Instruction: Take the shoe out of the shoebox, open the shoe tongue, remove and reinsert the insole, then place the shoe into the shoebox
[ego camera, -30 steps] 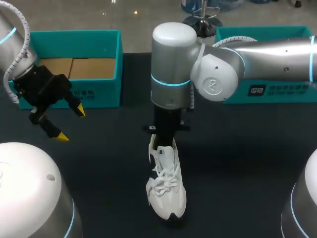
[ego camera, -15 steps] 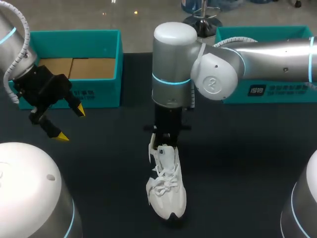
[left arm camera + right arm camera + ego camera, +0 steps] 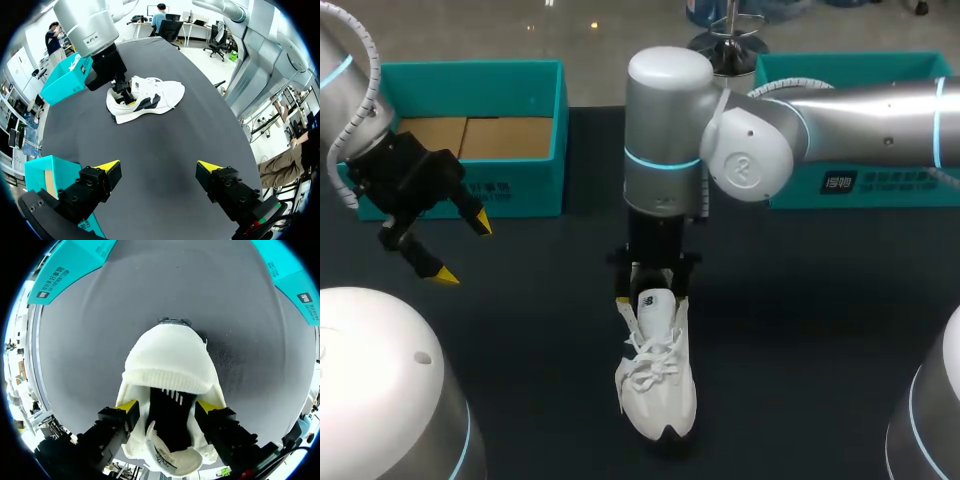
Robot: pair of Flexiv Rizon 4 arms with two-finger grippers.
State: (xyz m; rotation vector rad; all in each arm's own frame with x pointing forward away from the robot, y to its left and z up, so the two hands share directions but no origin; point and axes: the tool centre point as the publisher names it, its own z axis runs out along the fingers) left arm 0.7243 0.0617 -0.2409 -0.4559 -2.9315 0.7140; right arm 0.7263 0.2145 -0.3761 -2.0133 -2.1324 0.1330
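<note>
On my far left, the left gripper hangs above the tabletop with its jaws spread wide and nothing between them. It sits just in front of the teal shoebox at the back left, whose cardboard floor is bare. From its wrist view the shoe lies well ahead of it and well apart, side-on to it.

In the middle stands the white shoe, out of the box and resting sole-down on the tabletop. Its long axis runs from the far side back toward me, with the toe nearest my base and the heel end farthest. The laces are loose, and the tongue stands up just on the toe side of the opening.

My right arm comes in from the right, reaches to the middle and points straight down over that heel end. The right gripper straddles the shoe's collar, with the dark opening directly below it and the toe pointing back toward my base. Its jaws are opening, not clamped on the collar.

I judge the tongue-opening step to be the one in hand. The right arm is by far the nearer, and the tongue lies just toe-ward of it along the shoe's axis.

At the back right sits a second teal box, partly behind the right arm.
</note>
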